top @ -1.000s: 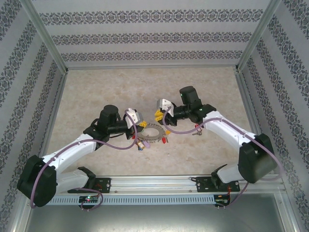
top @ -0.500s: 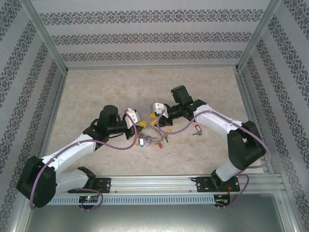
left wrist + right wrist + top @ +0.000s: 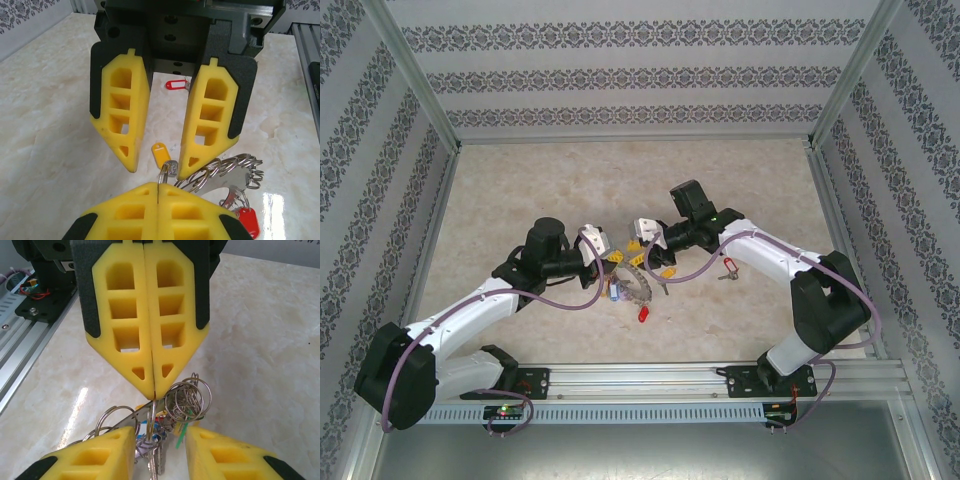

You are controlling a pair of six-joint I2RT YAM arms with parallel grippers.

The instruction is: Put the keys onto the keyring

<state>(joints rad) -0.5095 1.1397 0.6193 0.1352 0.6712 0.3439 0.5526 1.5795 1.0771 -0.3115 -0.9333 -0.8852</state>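
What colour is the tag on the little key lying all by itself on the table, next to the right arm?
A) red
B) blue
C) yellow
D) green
A: the lone key has a red tag, and it lies well apart from the keyring.

White arms [image 3: 470, 305] are trailing purple cables [image 3: 552, 300]; left end effector [image 3: 153, 387] and right end effector [image 3: 157, 170] are wearing yellow latticed fingers [image 3: 142, 115]

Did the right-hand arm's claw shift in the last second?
Yes. The right gripper has slid left, away from the red-tagged key lying on the table, toward the left gripper holding the keyring.
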